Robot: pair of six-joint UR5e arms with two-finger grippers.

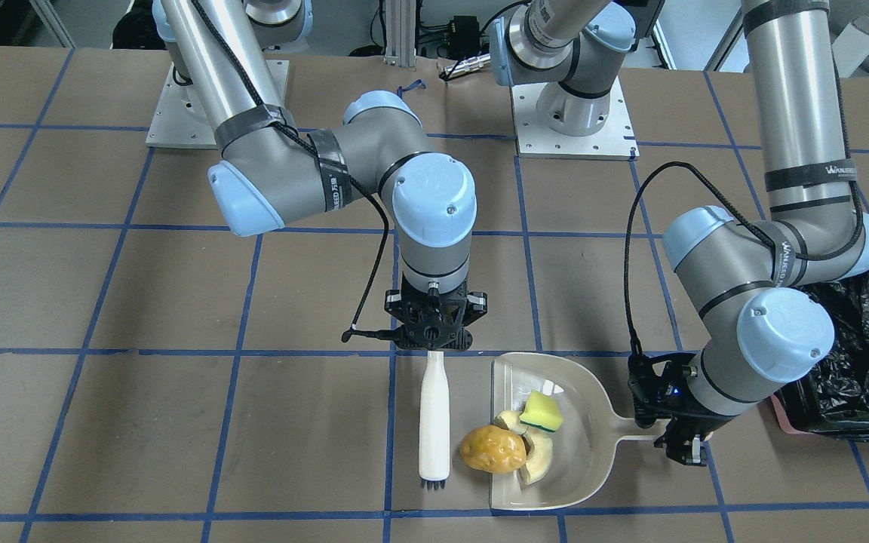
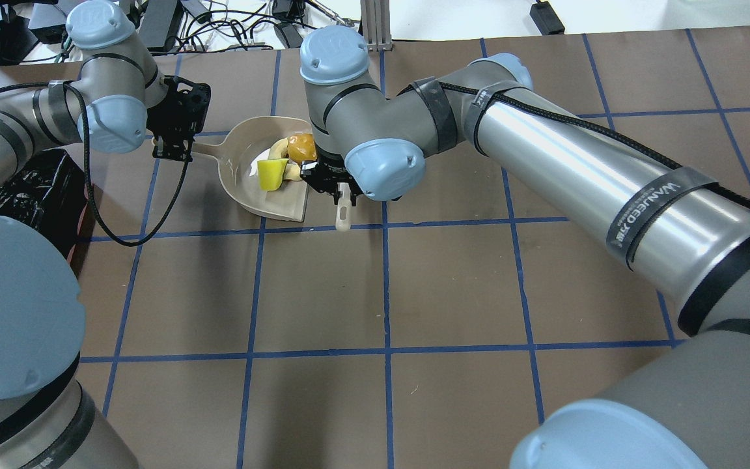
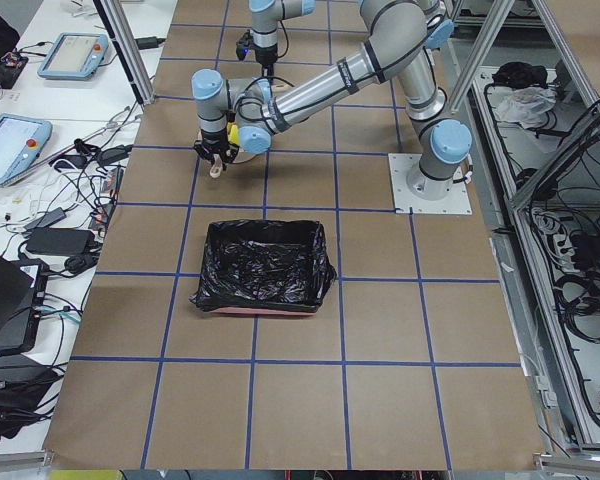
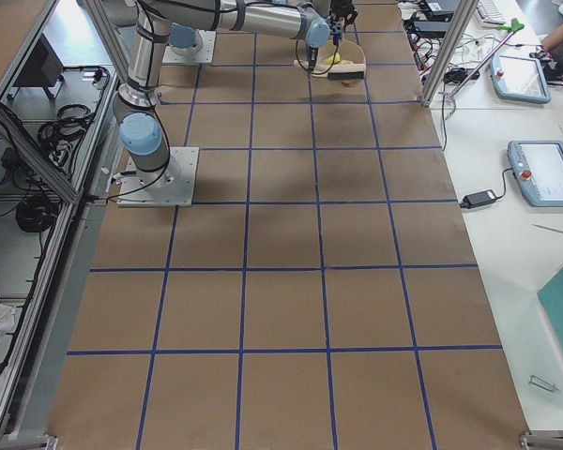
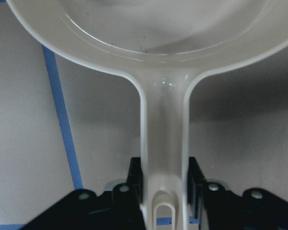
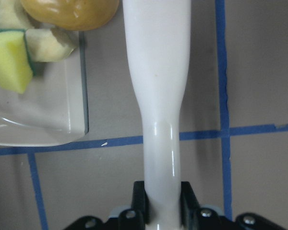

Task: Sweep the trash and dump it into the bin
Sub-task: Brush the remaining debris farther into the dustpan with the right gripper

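Robotics lab, teach pendants (image 4: 544,173), cables (image 3: 75,160), aluminium framing (image 4: 448,52)

Brown table (image 2: 453,293) (blue tape grid (image 2: 386,286))

— Where's the left gripper (image 1: 682,443)?
— At the handle end of the dustpan (image 1: 593,460), jaws clamped on either side of the handle, elbow bent above it.
— And the right gripper (image 1: 434,341)?
— Just beside the dustpan's open edge, jaws closed on the end of the brush (image 1: 434,422), wrist folded over it.
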